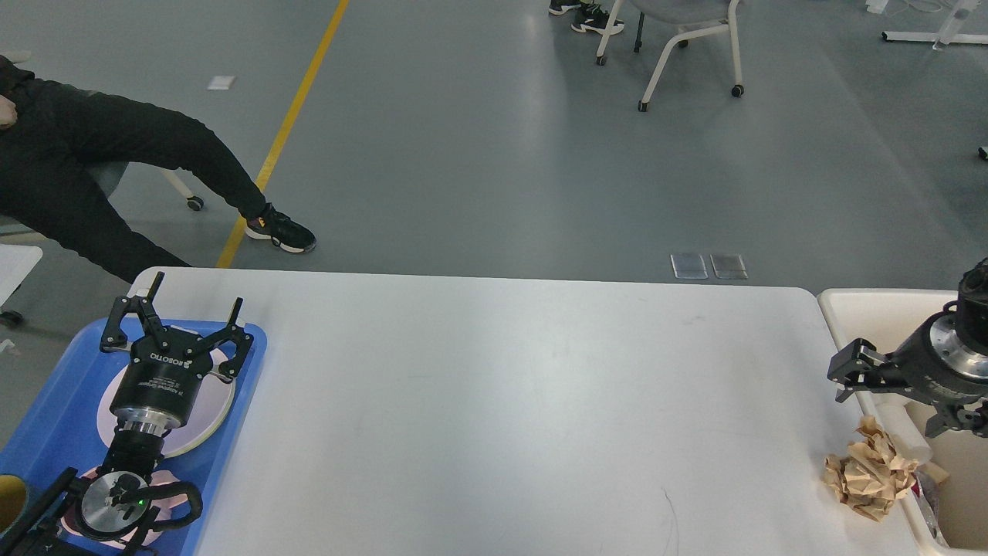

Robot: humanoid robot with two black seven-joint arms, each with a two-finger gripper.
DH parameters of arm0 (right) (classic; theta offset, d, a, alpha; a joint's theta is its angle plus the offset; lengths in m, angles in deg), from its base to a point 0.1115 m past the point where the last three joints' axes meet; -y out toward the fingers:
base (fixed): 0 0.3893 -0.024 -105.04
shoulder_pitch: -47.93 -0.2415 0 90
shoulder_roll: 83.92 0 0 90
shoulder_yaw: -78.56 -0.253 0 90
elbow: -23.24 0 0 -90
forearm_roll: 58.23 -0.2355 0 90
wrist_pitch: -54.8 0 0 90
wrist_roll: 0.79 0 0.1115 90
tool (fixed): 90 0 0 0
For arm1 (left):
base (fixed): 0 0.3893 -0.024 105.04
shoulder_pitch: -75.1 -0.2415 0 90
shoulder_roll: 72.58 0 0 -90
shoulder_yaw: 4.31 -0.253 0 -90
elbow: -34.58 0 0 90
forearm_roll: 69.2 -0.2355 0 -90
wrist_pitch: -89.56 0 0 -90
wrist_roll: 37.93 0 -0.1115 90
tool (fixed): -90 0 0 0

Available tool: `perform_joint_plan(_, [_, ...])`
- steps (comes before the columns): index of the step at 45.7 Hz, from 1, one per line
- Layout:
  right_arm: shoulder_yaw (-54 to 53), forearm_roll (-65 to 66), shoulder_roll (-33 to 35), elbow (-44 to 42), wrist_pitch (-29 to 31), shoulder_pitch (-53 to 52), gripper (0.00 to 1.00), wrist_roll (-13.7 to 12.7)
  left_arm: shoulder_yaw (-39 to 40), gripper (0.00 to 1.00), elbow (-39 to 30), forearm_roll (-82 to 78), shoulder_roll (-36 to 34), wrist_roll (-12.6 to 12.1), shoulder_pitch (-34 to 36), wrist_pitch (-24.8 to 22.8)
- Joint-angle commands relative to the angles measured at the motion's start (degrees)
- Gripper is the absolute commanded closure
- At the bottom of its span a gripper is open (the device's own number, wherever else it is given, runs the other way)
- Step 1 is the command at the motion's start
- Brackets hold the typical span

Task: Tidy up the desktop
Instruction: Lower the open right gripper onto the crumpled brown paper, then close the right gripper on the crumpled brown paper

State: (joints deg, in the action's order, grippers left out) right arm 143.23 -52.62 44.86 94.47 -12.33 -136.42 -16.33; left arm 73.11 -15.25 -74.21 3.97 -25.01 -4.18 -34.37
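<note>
Desktop (502, 401) nearly cleared: left gripper (179, 313) spread empty over blue tray (231, 432), right gripper (847, 369) state unclear; crumpled paper (868, 471) beside bin (857, 305) probably next, needing a right-side pinch.

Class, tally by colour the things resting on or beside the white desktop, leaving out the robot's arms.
Blue: 1, the tray
Pale pink: 2, the plate and another item on the tray
Brown: 1, the crumpled paper
Beige: 1, the bin
Yellow: 1, the cup on the tray
Total: 6
</note>
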Motion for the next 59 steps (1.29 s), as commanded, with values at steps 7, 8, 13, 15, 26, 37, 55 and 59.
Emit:
perform_joint_plan(7, [-1.91,0.01,-0.11,-3.55,-1.33,7.33,0.0,1.3,0.01,0.04,0.0,0.0,0.0,0.0,0.0,0.0])
perform_joint_plan(8, [-1.91,0.01,-0.11,-3.55,-1.59,7.69,0.0,1.3,0.01,0.04,0.0,0.0,0.0,0.0,0.0,0.0])
perform_joint_plan(13, [-2.08,-0.08,-0.28,-3.55,-3.52,9.35,0.0,1.3,0.01,0.04,0.0,0.0,0.0,0.0,0.0,0.0])
perform_joint_plan(15, [-2.61,-0.08,-0.81,-3.55,-4.66,10.67,0.0,1.3,0.01,0.04,0.0,0.0,0.0,0.0,0.0,0.0])
perform_joint_plan(26, [-5.95,-0.08,-3.53,-7.15,-12.32,19.73,0.0,2.97,0.01,0.04,0.0,0.0,0.0,0.0,0.0,0.0])
perform_joint_plan(37, [-9.99,-0.61,-5.73,-14.79,-13.02,27.72,0.0,5.35,-0.08,0.04,0.0,0.0,0.0,0.0,0.0,0.0])
perform_joint_plan(55, [-11.14,-0.61,-5.91,-17.26,-20.22,31.95,0.01,5.26,-0.08,0.04,0.0,0.0,0.0,0.0,0.0,0.0])
perform_joint_plan(59, [-11.14,-0.61,-6.17,-17.26,-22.24,31.77,0.04,5.26,-0.08,0.04,0.0,0.0,0.0,0.0,0.0,0.0])
